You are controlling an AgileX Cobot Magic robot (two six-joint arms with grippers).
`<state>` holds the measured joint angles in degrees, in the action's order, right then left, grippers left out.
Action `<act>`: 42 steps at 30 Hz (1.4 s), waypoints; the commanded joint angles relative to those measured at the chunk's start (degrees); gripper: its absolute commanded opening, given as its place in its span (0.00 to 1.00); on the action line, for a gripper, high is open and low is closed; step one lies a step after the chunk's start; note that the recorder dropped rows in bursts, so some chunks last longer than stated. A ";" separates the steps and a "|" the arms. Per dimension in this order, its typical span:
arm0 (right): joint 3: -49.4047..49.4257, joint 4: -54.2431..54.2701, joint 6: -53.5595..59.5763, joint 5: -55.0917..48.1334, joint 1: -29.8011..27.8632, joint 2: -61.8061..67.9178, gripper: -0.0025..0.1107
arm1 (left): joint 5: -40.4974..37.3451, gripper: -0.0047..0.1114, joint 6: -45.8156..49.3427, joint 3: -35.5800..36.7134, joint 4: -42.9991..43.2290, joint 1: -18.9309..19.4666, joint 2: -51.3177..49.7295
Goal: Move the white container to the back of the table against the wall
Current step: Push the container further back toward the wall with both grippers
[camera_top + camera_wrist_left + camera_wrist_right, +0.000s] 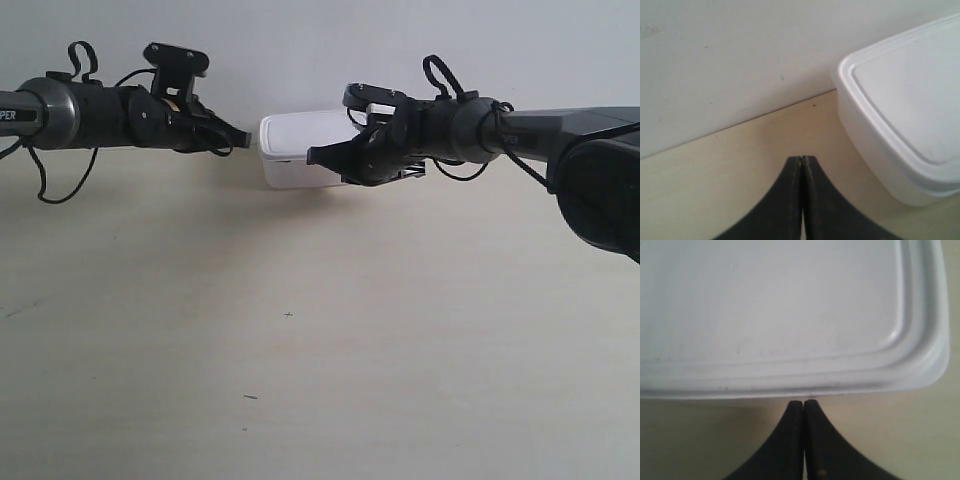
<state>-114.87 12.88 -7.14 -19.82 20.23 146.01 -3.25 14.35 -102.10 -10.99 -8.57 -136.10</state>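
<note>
White container sits on table, wall close behind it. Left end effector: fingers pressed together, empty, just beside container's side. Right end effector: fingers together, tips at container's front edge.

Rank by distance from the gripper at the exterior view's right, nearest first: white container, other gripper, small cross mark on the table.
From the gripper at the exterior view's right:
1. white container, at its fingertips.
2. other gripper, beyond the container's far end.
3. cross mark, out on the table, nearer the camera.
</note>
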 commanded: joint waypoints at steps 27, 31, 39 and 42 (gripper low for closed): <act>-9.18 8.21 -7.88 5.21 0.08 4.81 0.02 | -0.89 0.04 0.03 -0.03 -0.03 0.11 0.56; -9.48 7.96 -7.88 5.21 0.08 4.81 0.02 | -0.89 0.04 0.03 -0.03 -0.03 0.11 0.56; -9.48 5.62 -7.88 7.88 -0.05 4.81 0.02 | -0.89 0.04 0.03 -0.03 -0.03 0.11 0.56; -9.48 5.38 -7.88 7.86 -0.05 4.81 0.02 | -0.76 0.04 0.03 -0.03 -0.03 0.11 0.56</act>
<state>-123.04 19.75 -15.17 -20.71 20.96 151.06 -4.36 14.46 -102.10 -10.99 -8.57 -136.10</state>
